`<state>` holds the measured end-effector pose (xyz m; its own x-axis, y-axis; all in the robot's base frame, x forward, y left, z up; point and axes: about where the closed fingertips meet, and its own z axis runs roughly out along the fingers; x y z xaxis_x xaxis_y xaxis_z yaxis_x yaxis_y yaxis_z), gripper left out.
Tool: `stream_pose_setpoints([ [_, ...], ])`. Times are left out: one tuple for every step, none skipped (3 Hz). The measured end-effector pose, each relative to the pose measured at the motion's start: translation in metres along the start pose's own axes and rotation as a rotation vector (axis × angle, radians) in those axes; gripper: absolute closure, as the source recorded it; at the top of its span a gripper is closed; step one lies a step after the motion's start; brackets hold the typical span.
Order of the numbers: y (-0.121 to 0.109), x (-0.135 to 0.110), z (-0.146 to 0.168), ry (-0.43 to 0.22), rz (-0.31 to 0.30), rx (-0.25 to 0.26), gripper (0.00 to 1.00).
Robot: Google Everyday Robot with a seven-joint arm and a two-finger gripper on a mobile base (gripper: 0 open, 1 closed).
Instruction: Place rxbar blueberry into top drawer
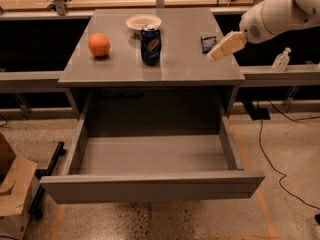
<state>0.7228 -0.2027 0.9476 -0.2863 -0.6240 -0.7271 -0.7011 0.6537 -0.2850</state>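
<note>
The rxbar blueberry (207, 43) is a small dark wrapper lying flat near the right rear of the grey tabletop (180, 69). My gripper (216, 54) hangs on the white arm coming in from the upper right. It sits just right of and in front of the bar, well above the tabletop, and its tip points down-left. The top drawer (150, 186) is pulled wide open below the tabletop, and nothing shows on its floor.
A blue Pepsi can (150, 45) stands mid-table, with a white bowl (143, 22) behind it and an orange (99, 44) at the left. A clear bottle (281, 60) stands on the right side ledge. A cardboard box (12, 194) and cables lie on the floor.
</note>
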Motion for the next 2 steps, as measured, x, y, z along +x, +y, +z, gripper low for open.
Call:
stream_pose_setpoints([
  [-0.018,0.001,0.039,-0.022,0.052,0.027,0.00],
  [-0.039,0.009,0.077,-0.046,0.143,0.058,0.00],
])
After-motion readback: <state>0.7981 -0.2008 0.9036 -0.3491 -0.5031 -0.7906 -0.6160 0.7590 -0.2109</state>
